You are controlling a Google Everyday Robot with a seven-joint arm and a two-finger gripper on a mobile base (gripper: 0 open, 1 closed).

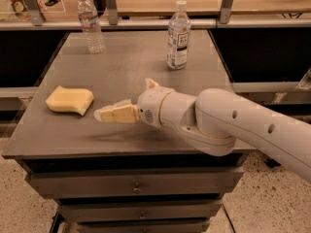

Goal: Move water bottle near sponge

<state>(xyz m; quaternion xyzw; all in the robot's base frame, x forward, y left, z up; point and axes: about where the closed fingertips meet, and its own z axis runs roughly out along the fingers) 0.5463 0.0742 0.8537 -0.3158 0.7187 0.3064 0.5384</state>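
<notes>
The task is at its reaching step: the cream-coloured gripper [101,115] hangs low over the grey metal table [146,67], just right of the pale yellow wavy foam sponge [69,100], and it is wide open. The slim clear ribbed water bottle with a white cap [91,24] stands far behind the sponge, not yet grasped. I judge that the arm must next travel to the sponge.

The cream gripper [109,114] hangs over the grey table [131,57], near the pale yellow sponge [69,100].

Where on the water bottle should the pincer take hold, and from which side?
Probably its ribbed middle, below the label band, coming in level from the front: the water bottle stands upright and slim at the far left corner. The pincer is low beside the sponge, well short of the bottle.
</notes>
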